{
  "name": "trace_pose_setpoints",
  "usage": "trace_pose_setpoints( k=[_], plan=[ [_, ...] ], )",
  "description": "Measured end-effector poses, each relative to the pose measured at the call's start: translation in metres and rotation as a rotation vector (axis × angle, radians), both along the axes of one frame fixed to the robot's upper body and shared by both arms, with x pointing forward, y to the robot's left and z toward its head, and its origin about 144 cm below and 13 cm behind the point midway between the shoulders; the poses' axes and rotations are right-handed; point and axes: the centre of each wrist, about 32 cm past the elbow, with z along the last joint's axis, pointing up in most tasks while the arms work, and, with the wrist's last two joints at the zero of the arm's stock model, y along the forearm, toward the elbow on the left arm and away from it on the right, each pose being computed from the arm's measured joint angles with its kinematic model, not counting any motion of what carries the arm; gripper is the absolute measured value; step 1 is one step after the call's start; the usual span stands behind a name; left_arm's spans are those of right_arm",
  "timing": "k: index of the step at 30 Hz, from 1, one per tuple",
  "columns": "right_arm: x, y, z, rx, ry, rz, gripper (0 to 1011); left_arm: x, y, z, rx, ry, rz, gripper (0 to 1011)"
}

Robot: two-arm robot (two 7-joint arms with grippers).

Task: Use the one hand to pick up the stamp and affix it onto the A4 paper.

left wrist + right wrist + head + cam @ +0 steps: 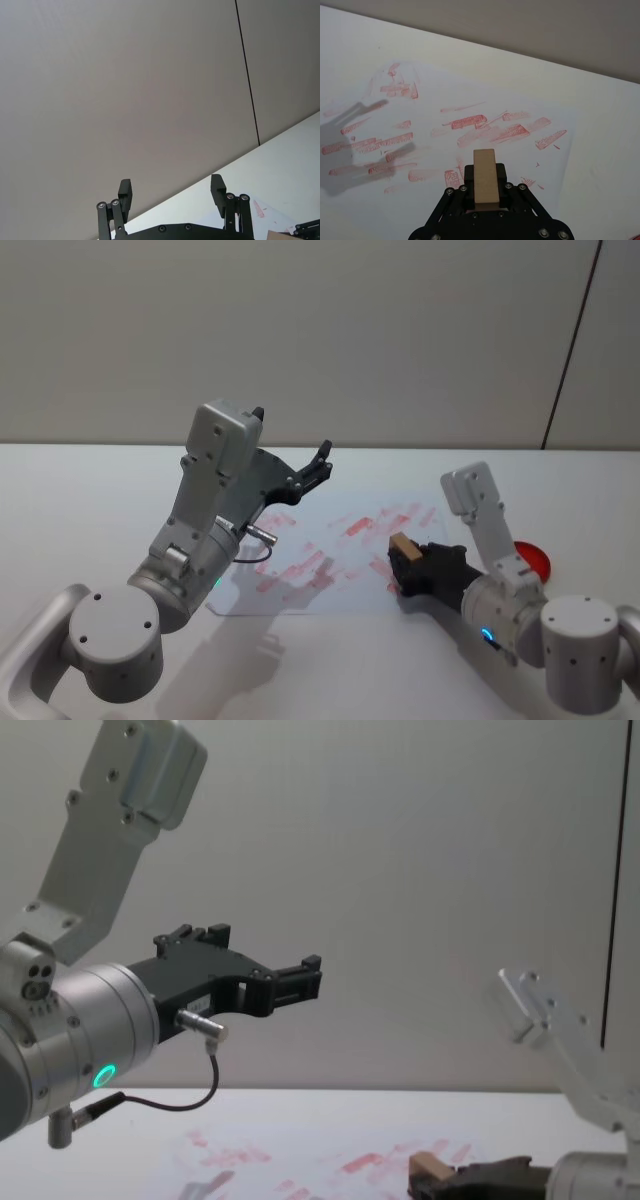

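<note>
My right gripper (405, 562) clamps the light-tan wooden block stamp (401, 544) over the red-smeared white A4 paper (350, 572); left gripper (322, 462) raised, spread wide.

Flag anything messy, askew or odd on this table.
The A4 paper is crowded with smeared, overlapping red imprints at mixed angles. Otherwise nothing stands out: the right gripper holds the stamp over it, the left gripper hangs open above.
</note>
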Motion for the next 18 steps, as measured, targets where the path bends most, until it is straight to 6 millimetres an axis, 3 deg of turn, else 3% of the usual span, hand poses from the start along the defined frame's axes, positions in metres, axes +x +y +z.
trace_pose_setpoints(
  k=[12,18],
  plan=[
    [0.005,-0.005,0.044,0.135,-0.109,-0.032,220,0.000,0.000,0.000,0.000,0.000,0.000,1003],
    [0.003,-0.022,0.072,0.191,-0.155,-0.071,221,0.000,0.000,0.000,0.000,0.000,0.000,1003]
  ],
)
